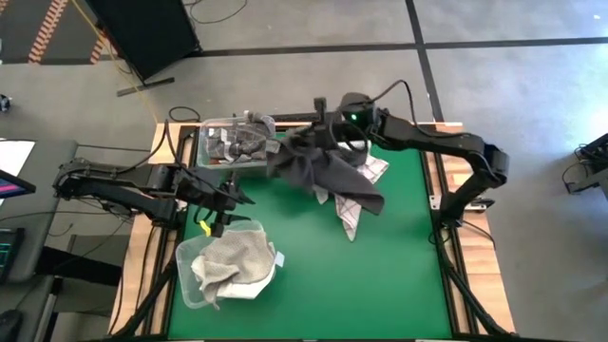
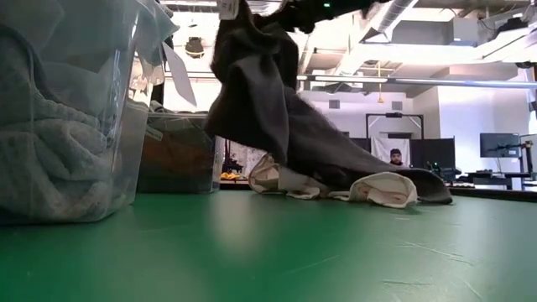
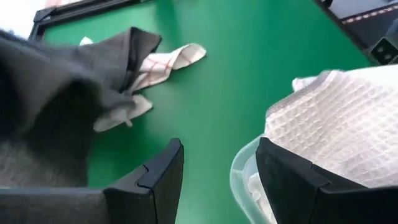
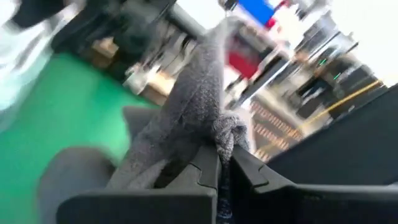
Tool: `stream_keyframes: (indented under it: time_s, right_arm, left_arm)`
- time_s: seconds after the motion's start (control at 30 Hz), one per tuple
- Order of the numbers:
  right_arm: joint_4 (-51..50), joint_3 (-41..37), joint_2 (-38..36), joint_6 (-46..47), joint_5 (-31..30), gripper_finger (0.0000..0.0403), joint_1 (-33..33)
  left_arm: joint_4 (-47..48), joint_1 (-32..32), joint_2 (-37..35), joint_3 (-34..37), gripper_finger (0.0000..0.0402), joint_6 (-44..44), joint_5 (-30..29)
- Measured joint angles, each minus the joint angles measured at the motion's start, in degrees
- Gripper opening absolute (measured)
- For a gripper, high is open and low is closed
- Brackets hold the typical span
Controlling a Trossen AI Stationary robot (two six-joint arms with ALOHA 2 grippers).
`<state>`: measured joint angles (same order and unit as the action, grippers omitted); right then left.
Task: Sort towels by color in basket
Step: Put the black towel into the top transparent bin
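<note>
My right gripper [image 1: 321, 122] is up over the far middle of the table, shut on a dark grey towel [image 1: 313, 169]. The towel hangs from it, also in the low view [image 2: 260, 92]. A checked towel [image 1: 356, 211] lies on the green table under the dark towel's lower end. The far clear basket [image 1: 237, 142] holds dark grey towels. Light towels fill the near clear basket [image 1: 228, 271]. My left gripper [image 3: 217, 180] waits open above the table between the two baskets, nothing between its fingers. My right gripper pinches a bunched fold of the dark grey towel [image 4: 219, 134] between its two fingers. The fingers reach in nearly level from the table's right. The towel hangs below them in slack folds, and its lower end [image 2: 394, 180] trails on the checked towel and the table.
The near basket's rim [image 3: 239, 171] is right beside my left gripper, with a white waffle towel [image 3: 336, 124] heaped in it. Bare green table [image 1: 361, 285] lies at the near right. A person [image 2: 395, 156] sits in the room beyond the table.
</note>
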<state>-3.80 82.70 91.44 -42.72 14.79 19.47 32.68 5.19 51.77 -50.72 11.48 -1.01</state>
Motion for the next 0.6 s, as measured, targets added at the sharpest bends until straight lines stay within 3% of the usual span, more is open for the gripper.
stream_keyframes:
  time_s: [0.1,0.6]
  right_arm:
    - [-0.04,4.73,3.67,0.0,3.27,0.0033,0.7]
    - [4.0,30.53,23.6,-2.8,7.01,0.0033,3.64]
  left_arm:
    - [1.23,0.09,0.0,0.0,0.0193,-0.63,-1.7]
    - [3.08,0.81,0.0,0.0,0.0193,-3.07,-2.89]
